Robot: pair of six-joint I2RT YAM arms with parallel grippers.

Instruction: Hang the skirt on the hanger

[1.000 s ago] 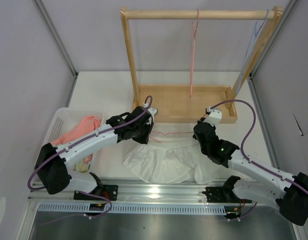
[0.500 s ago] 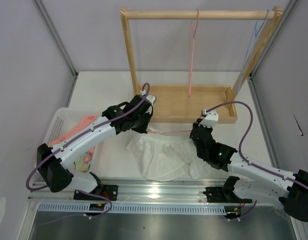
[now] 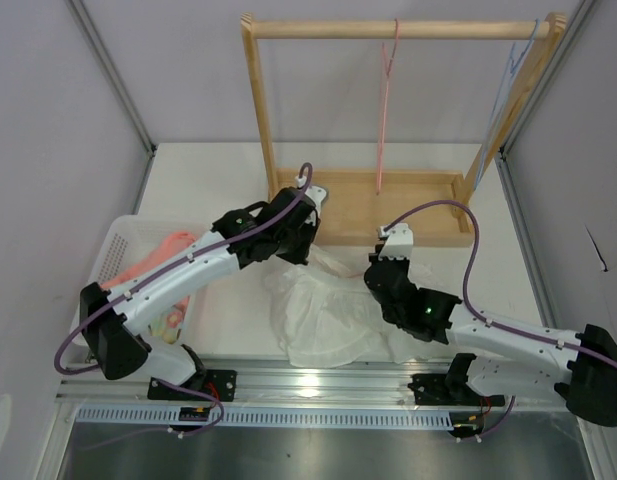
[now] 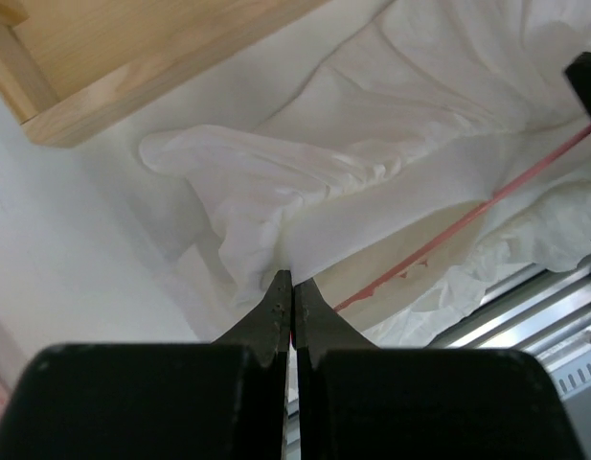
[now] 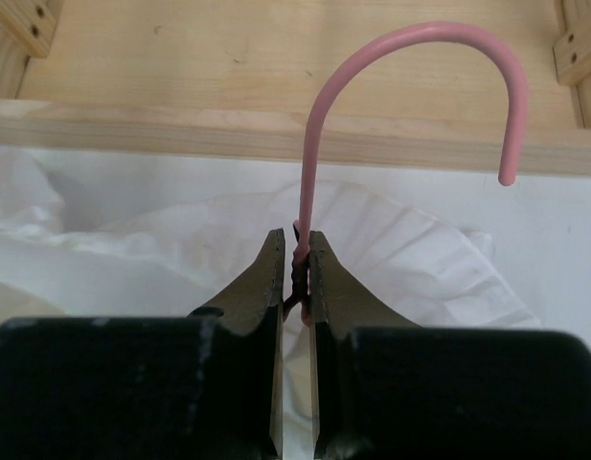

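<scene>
The white skirt (image 3: 323, 312) hangs bunched between my arms. My left gripper (image 3: 306, 246) is shut on a fold of its edge, seen in the left wrist view (image 4: 292, 278) with the skirt (image 4: 372, 163) spread beyond. The salmon-pink hanger's wire (image 4: 487, 203) runs inside the skirt. My right gripper (image 3: 380, 262) is shut on the hanger's twisted neck (image 5: 297, 257); the hook (image 5: 410, 38) stands up toward the wooden base. In the top view the hanger's body is hidden under fabric.
A wooden rack (image 3: 398, 29) stands at the back on its tray base (image 3: 428, 212). A deeper pink hanger (image 3: 385, 110) hangs from the rail, a light blue one (image 3: 518, 60) at its right end. A white basket (image 3: 116, 250) of pink and yellow clothes sits left.
Both grippers moved closer together, the right one leftward. The skirt has been drawn up and bunched, no longer spread flat.
</scene>
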